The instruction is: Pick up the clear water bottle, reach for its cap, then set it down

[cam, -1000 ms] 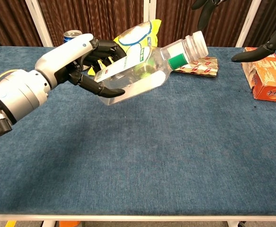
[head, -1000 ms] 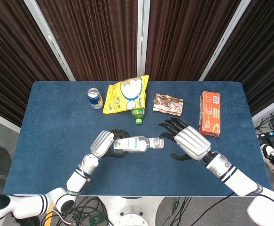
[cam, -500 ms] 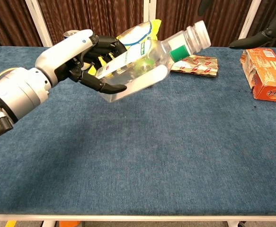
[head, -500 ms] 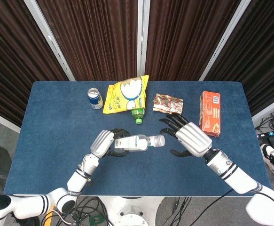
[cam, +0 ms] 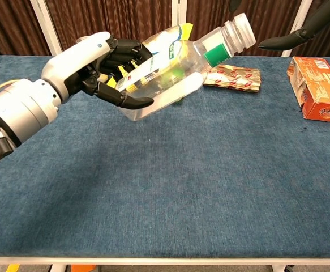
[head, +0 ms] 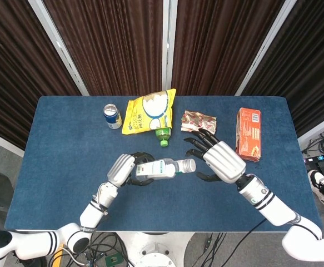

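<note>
My left hand [head: 125, 169] [cam: 99, 71] holds the clear water bottle [head: 163, 168] [cam: 170, 71] by its body, lifted above the blue table [head: 67, 150]. The bottle lies tilted, its white cap [head: 189, 164] [cam: 243, 28] pointing right and up, a green band below the cap. My right hand [head: 217, 159] hovers just right of the cap with fingers spread, holding nothing. In the chest view only dark fingertips [cam: 283, 38] of that hand show at the top right, apart from the cap.
Along the far side stand a blue can [head: 112, 116], a yellow snack bag [head: 148, 110], a green bottle [head: 162, 135], a foil snack packet [head: 199, 122] [cam: 232, 77] and an orange box [head: 248, 133] [cam: 317, 88].
The left hand has raised and tipped the bottle so its cap points higher. The right hand has moved up and left, closer to the cap.
</note>
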